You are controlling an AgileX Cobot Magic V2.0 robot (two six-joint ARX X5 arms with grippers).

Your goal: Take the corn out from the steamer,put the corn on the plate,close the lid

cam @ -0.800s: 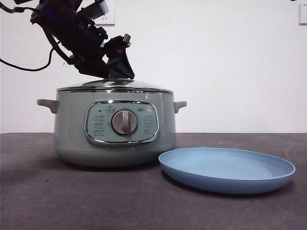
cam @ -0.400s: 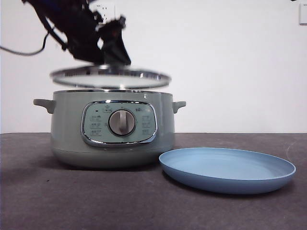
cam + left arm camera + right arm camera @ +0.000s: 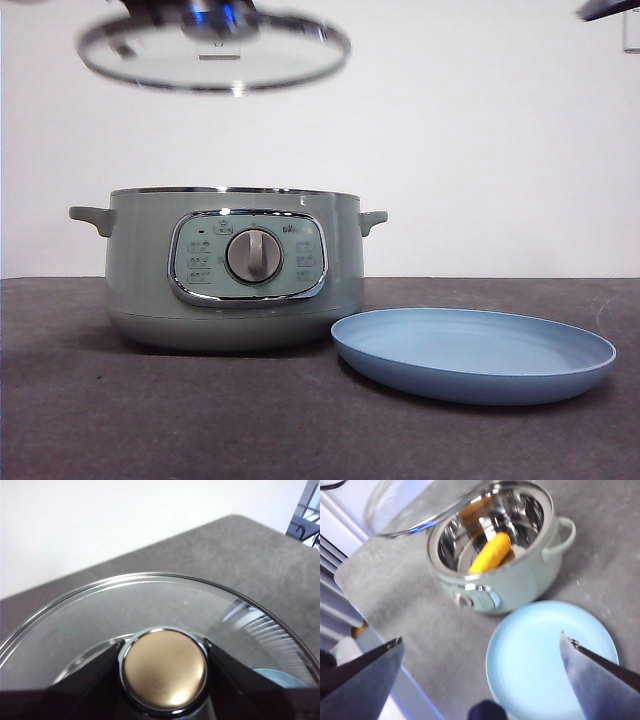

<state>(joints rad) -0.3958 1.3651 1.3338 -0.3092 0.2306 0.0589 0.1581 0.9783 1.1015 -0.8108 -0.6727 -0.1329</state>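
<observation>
High above the steamer (image 3: pixel 235 270) hangs the clear glass lid (image 3: pixel 215 55), chrome-rimmed, with my left gripper (image 3: pixel 205 12) on top of it. The left wrist view shows that gripper (image 3: pixel 165 655) shut on the lid's round golden knob (image 3: pixel 165 667), one black jaw on each side. The steamer (image 3: pixel 500 565) stands uncovered, and the yellow-orange corn (image 3: pixel 490 553) lies inside its shiny bowl. Beside it on the table lies the light-blue plate (image 3: pixel 472 352), with nothing on it. My right gripper (image 3: pixel 482 667) hovers open high over the plate (image 3: pixel 547 655); it shows as a dark tip (image 3: pixel 608 8) in the front view.
The dark grey table (image 3: pixel 200 420) carries only the pot and the plate. A white wall stands behind. In the right wrist view the table's edge (image 3: pixel 380 630) runs close to the steamer's side away from the plate.
My left gripper has lifted the lid off the steamer and raised it to the top of the front view. The steamer shifted slightly sideways. The right gripper's tip has come into view.
</observation>
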